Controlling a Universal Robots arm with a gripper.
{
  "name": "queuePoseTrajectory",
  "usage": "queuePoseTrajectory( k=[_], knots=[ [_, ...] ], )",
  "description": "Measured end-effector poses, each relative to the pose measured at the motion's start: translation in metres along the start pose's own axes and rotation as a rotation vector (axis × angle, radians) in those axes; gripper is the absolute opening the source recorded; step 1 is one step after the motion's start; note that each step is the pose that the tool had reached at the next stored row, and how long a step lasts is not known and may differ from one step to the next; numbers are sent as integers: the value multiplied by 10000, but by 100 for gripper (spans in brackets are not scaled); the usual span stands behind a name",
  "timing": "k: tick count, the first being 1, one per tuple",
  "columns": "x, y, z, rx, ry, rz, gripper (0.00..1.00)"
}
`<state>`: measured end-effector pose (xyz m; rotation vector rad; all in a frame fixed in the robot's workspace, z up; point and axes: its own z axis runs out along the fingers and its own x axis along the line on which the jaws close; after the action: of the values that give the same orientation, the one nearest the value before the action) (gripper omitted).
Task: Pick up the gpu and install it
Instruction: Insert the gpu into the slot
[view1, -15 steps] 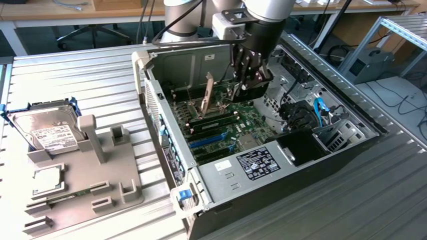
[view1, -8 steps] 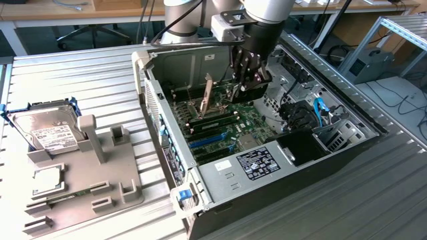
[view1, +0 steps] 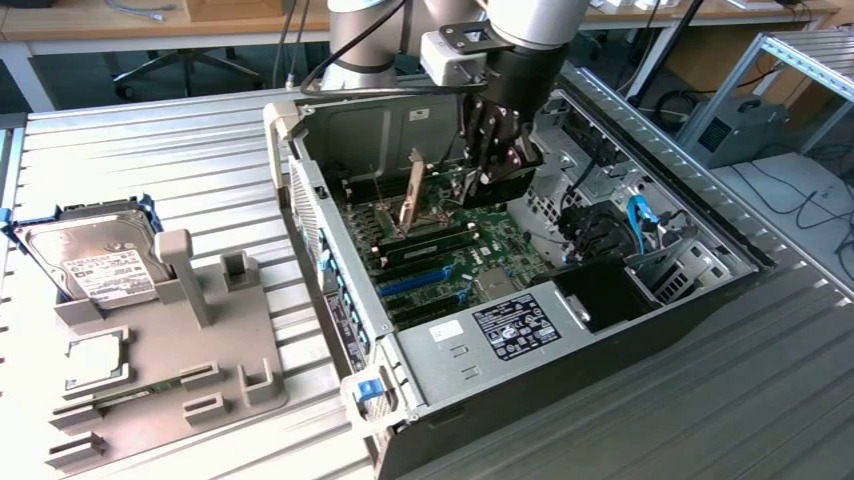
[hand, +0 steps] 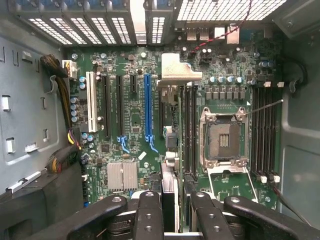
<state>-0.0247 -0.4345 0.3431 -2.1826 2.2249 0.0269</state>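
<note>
Filling the middle of the exterior view, the open computer case (view1: 334, 240) lies on its side on the slatted metal table (view1: 160, 160), motherboard (hand: 130, 125) facing up. My gripper (view1: 497, 158) hangs inside it toward twelve o'clock, fingers (hand: 148, 215) pinching the gpu (view1: 414, 190), which stands on edge, tan side showing, over the board beside the blue slot (hand: 148, 105). Out at nine o'clock, a hard drive (view1: 100, 262) sits on the grey parts holder (view1: 200, 360).

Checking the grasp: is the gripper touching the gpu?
Touching. In the wrist view, the gripper fingers clamp the gpu edge-on between them.
</note>
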Motion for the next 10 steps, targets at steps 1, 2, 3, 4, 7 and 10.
queuePoseTrajectory(
  k=[1,2,3,4,7,10],
  knots=[
    [1,2,2,0,1,0,27],
    [2,3,3,0,0,0,27],
    [4,5,5,0,0,0,27],
    [6,7,8,0,0,0,27],
    [10,14,13,0,0,0,27],
    [16,22,21,0,-2,0,27]
  ],
)
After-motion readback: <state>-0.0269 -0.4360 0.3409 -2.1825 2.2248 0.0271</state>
